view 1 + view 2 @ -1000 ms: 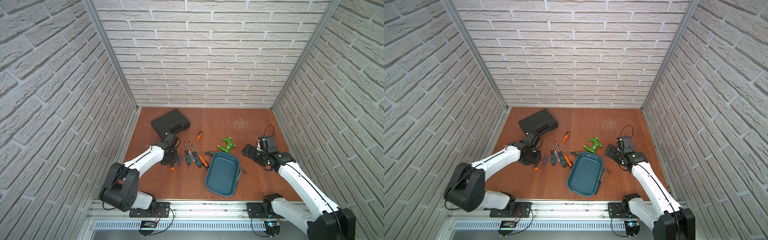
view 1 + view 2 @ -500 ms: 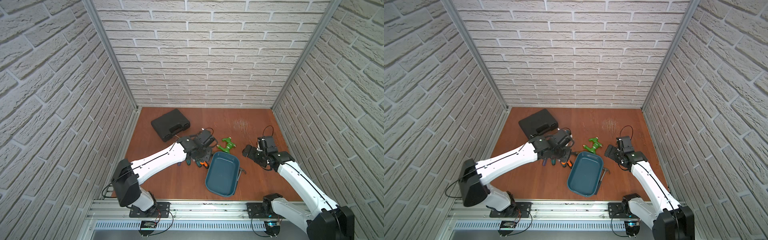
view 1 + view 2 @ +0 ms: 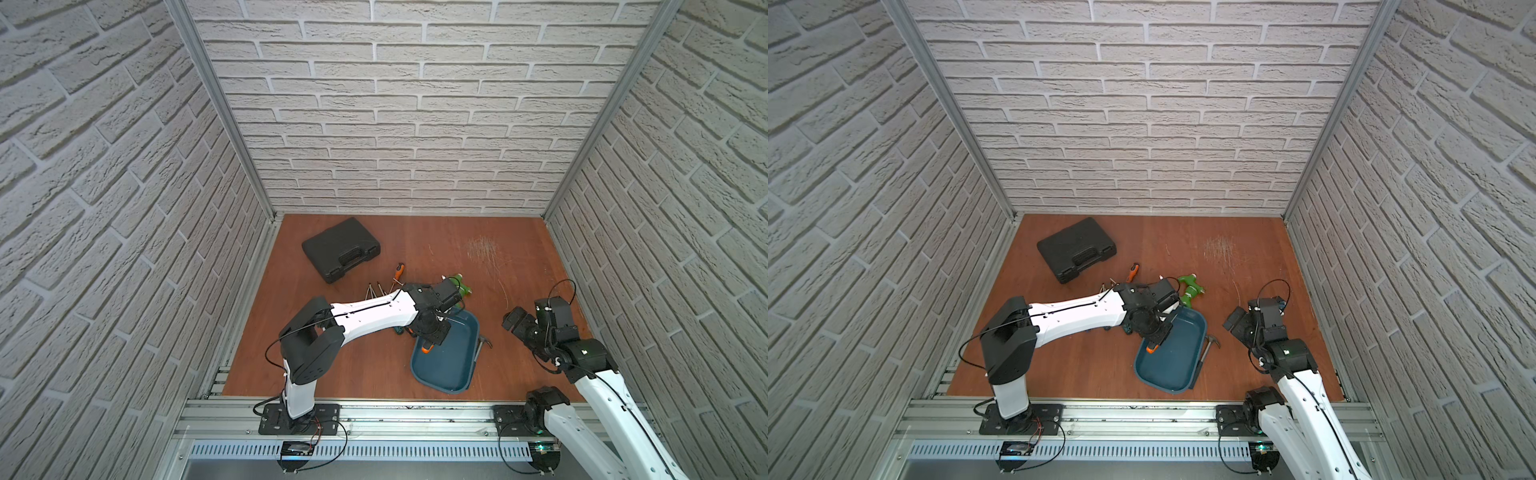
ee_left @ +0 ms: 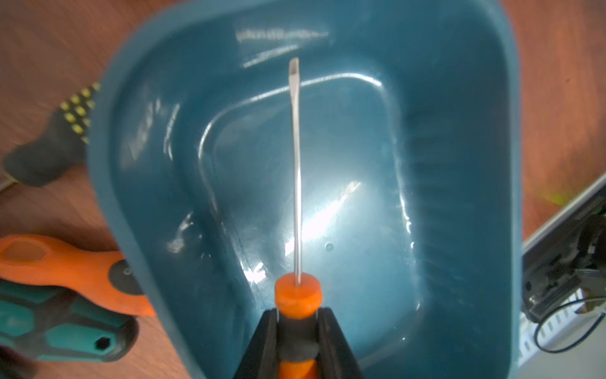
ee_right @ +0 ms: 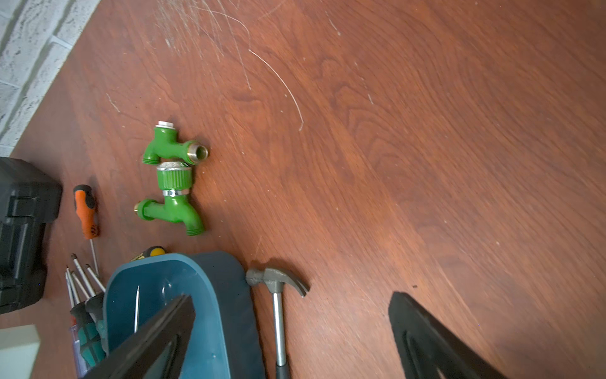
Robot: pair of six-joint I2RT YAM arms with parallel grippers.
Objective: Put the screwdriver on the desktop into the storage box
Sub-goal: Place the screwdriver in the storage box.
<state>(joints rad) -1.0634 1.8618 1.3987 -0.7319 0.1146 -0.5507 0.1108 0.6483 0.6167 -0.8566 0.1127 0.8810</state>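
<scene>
My left gripper is shut on the dark collar of an orange-handled screwdriver. It holds it above the inside of the teal storage box, with the flat tip pointing across the box. In both top views the left gripper hangs over the box's far left corner. Several other screwdrivers lie on the desktop left of the box, partly under the left arm. My right gripper stands open and empty, right of the box.
A black tool case sits at the back left. Green tap fittings lie behind the box. A small hammer lies along the box's right side. An orange-black screwdriver lies near the case.
The left arm has swung right from the row of screwdrivers to over the storage box, carrying the orange-handled screwdriver. The right arm has moved a little toward the front right.
</scene>
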